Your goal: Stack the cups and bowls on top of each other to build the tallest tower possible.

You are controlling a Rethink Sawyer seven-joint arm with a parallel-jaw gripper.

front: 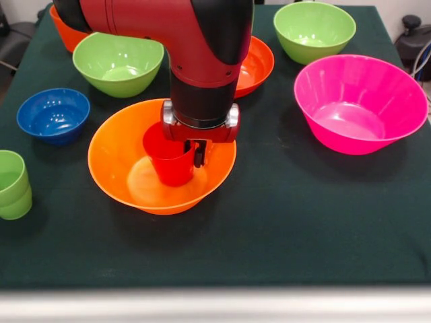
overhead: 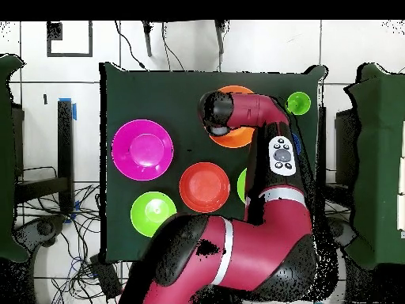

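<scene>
The large orange bowl [front: 118, 158] sits at the table's middle; it also shows in the overhead view [overhead: 237, 139], half under the arm. A red cup [front: 170, 158] stands upright inside it. My gripper [front: 188, 158] comes straight down over the bowl and is shut on the cup's rim, with one finger [front: 200, 153] showing outside the cup's right wall. The small blue bowl [front: 54, 114] lies to the left. Light green cups [front: 13, 185] stand stacked at the left edge and show in the overhead view [overhead: 298, 103]. The cup's base is low in the bowl.
A large pink bowl [front: 360, 101] [overhead: 142, 149] is at the right. Light green bowls sit at back left [front: 118, 64] and back right [front: 314, 30] [overhead: 153, 214]. A red-orange bowl [front: 256, 64] [overhead: 204, 186] lies behind the arm. An orange thing [front: 64, 30] is partly hidden at the back left.
</scene>
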